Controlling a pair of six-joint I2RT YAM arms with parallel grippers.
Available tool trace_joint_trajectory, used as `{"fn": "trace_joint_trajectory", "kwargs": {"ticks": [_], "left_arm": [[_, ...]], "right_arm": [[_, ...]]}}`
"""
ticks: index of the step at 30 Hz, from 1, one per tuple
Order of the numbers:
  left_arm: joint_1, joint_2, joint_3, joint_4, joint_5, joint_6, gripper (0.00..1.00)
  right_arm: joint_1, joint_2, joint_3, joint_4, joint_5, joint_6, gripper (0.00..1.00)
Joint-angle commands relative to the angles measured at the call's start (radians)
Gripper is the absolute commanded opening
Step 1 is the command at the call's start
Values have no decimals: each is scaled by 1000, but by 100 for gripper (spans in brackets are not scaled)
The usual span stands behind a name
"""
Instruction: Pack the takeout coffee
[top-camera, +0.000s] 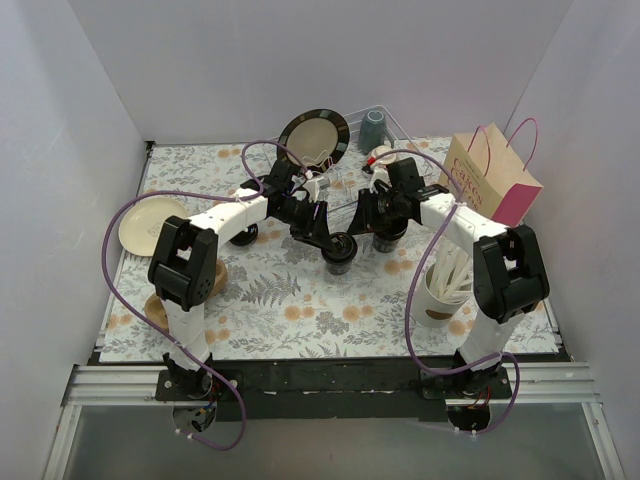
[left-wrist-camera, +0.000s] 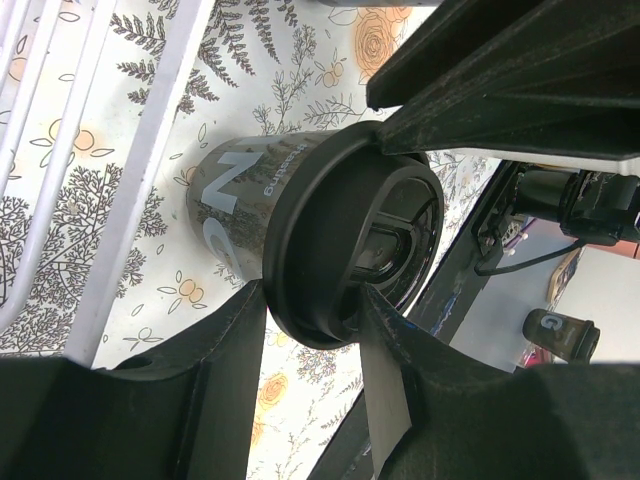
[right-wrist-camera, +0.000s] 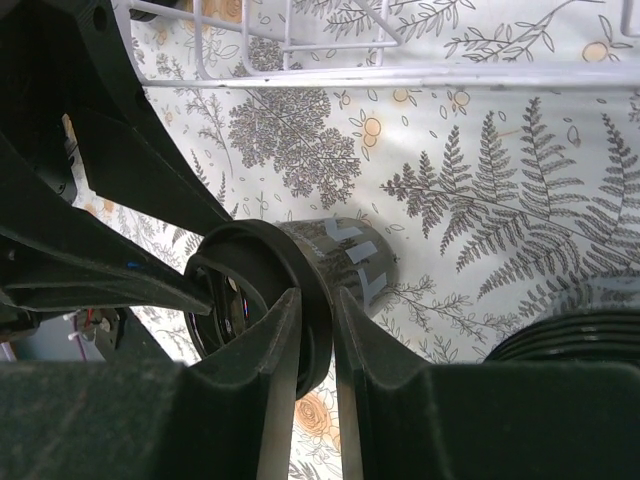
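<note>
A black paper coffee cup (top-camera: 341, 257) with a round black lid (left-wrist-camera: 340, 240) stands mid-table on the floral mat. My left gripper (top-camera: 335, 240) reaches it from the left. In the left wrist view its fingers (left-wrist-camera: 312, 300) are shut on the lid, one outside the rim and one on the lid's top. My right gripper (top-camera: 362, 228) comes from the right. The right wrist view shows its fingers (right-wrist-camera: 316, 300) part open at the same lid's rim (right-wrist-camera: 262, 270) above the cup's side (right-wrist-camera: 360, 255). A second lidded black cup (top-camera: 388, 240) stands just right of the first, under the right gripper.
A white wire rack (top-camera: 395, 125) at the back holds a black-rimmed plate (top-camera: 313, 137) and a grey-blue mug (top-camera: 372, 128). A pink and tan paper bag (top-camera: 490, 180) stands back right. A white cup of stirrers (top-camera: 442, 290) is near the right arm, a cream plate (top-camera: 150, 225) at the left.
</note>
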Motion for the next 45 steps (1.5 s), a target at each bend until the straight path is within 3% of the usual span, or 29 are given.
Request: {"fn": "trace_joint_trajectory", "kwargs": {"ticks": [1,18,34,45], "left_arm": [[-13,188,-103,-86,-470,139,34],[-17,183,-153,-69,-496,126,34],[-27,187,-208,-69,-547,99,34],[-29,159,-228,-57,-535,96,34]], "right_arm": [[2,46,53,-53,-78,-52,27],[11,98,-58,-178,107,-143,25],[22,92,-121,-96,167,-126,23],[-11,-21,174,-176,156,33,34]]}}
